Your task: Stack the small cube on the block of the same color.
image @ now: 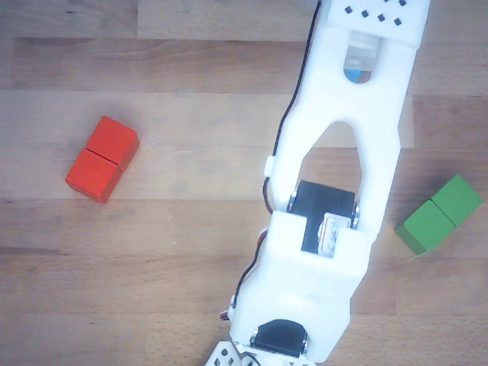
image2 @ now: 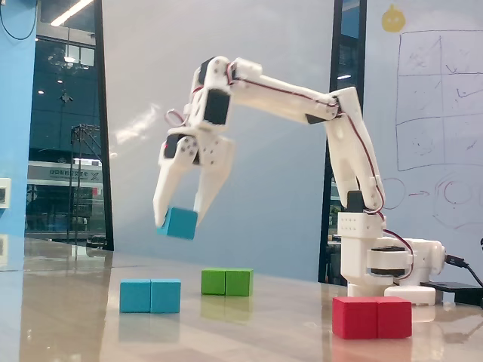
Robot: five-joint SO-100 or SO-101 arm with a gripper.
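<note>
In the fixed view my gripper (image2: 179,220) is shut on the small light-blue cube (image2: 179,223) and holds it in the air, slightly tilted. The light-blue oblong block (image2: 150,295) lies on the table below it and a little to the left, with a clear gap between them. In the other view the white arm (image: 335,191) covers the middle of the table. The gripper tips, the small cube and the blue block are hidden or out of frame there.
A green oblong block (image2: 226,281) lies behind the blue one, also at the right in the other view (image: 440,214). A red oblong block (image2: 372,317) lies at the front right, at the left in the other view (image: 102,158). The arm's base (image2: 381,260) stands at the right.
</note>
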